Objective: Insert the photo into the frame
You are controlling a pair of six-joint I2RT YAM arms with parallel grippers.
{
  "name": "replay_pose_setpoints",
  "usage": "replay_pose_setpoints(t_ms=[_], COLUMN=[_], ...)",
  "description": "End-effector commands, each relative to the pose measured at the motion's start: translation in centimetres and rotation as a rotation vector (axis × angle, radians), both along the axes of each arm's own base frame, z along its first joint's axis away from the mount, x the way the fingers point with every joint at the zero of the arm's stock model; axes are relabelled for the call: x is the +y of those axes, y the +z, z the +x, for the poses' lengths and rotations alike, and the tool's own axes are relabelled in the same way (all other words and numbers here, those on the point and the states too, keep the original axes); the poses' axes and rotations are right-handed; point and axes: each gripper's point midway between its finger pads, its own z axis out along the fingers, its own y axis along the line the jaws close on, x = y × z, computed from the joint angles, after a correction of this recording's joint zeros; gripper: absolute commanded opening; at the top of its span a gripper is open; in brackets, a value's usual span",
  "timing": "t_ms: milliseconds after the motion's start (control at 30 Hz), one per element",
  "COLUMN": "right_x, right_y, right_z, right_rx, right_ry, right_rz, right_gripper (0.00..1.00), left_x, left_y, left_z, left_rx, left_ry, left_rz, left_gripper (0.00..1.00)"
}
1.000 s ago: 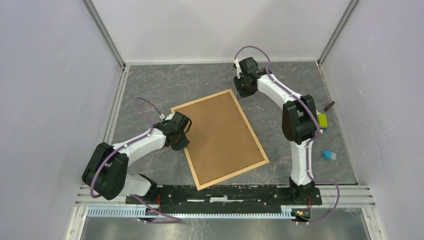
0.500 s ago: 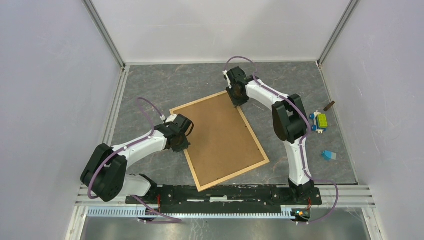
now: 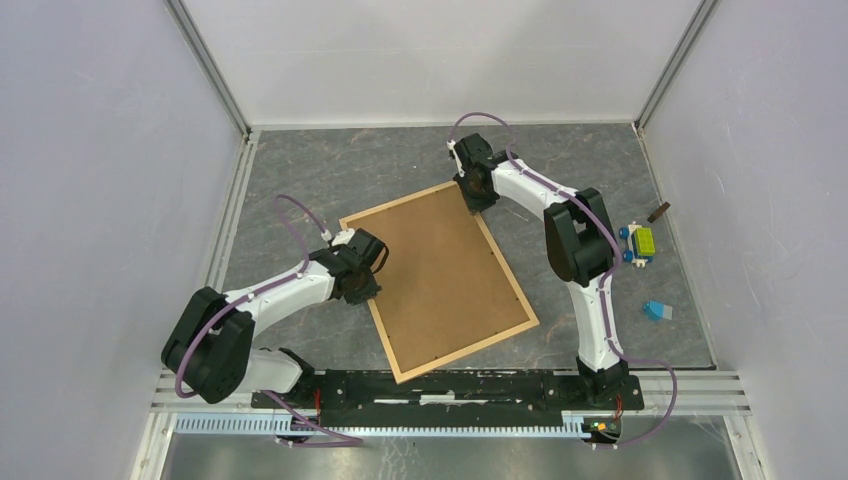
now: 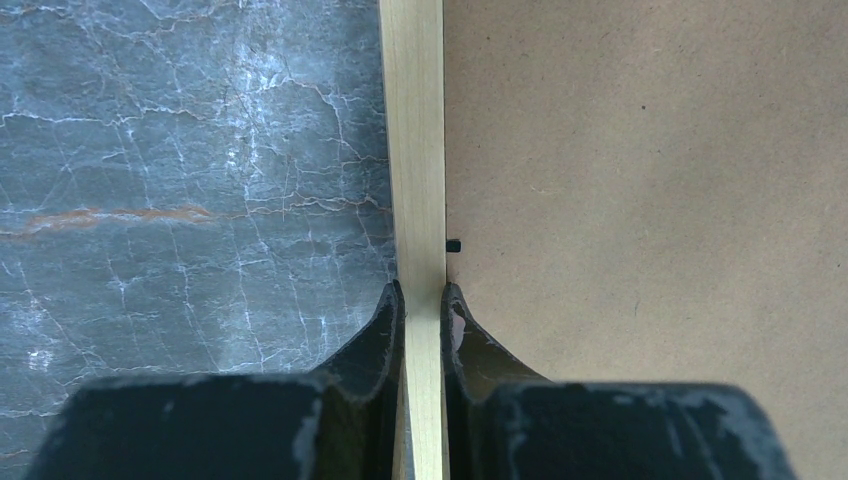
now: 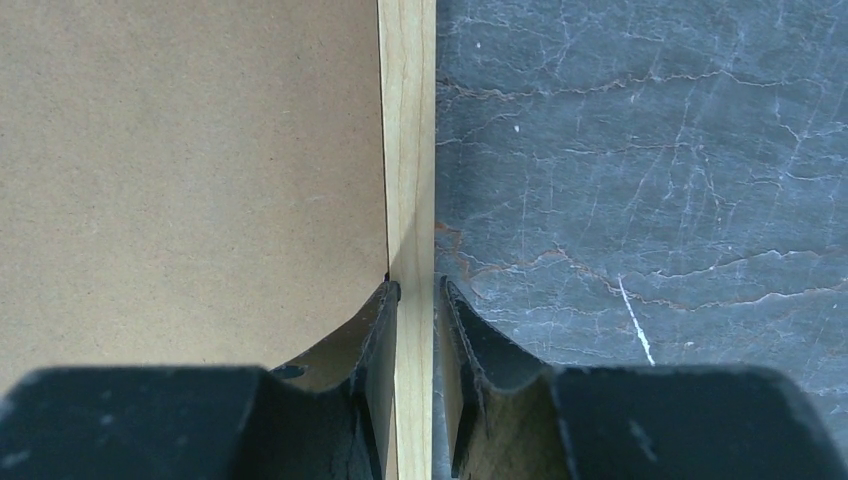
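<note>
At mid-table the frame [image 3: 502,252] is lying back-up, backing board [image 3: 440,275] seated, the photo unseen. Left gripper [image 4: 422,290] is clamping a rail and right gripper [image 5: 412,288] is straddling another, not yet clamped. Next, I judge, comes the opening of both grippers.

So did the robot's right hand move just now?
Yes. In the top view the right gripper moved away from the back wall, off bare table onto the frame at its far right edge, fingers straddling the wood.
</note>
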Motion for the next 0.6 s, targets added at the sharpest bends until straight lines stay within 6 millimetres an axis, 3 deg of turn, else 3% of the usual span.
replay_pose_setpoints(t_ms=[0,367,567], right_x=[-0.3,-1.8,-1.3], right_y=[-0.3,-3.7,-6.7], right_z=[0.7,0.9,0.3], right_rx=[-0.014,0.009,0.111], right_ry=[-0.023,-0.07,-0.021], right_rz=[-0.028,-0.125,-0.14], right_gripper=[0.27,0.26,0.27], left_x=[0.5,0.5,0.3], left_y=[0.6,0.5,0.1], left_z=[0.2,0.2,0.2], left_rx=[-0.028,-0.03,-0.039], left_ry=[0.038,0.026,-0.01], left_rz=[0.014,0.02,0.021], left_gripper=[0.02,0.02,0.02])
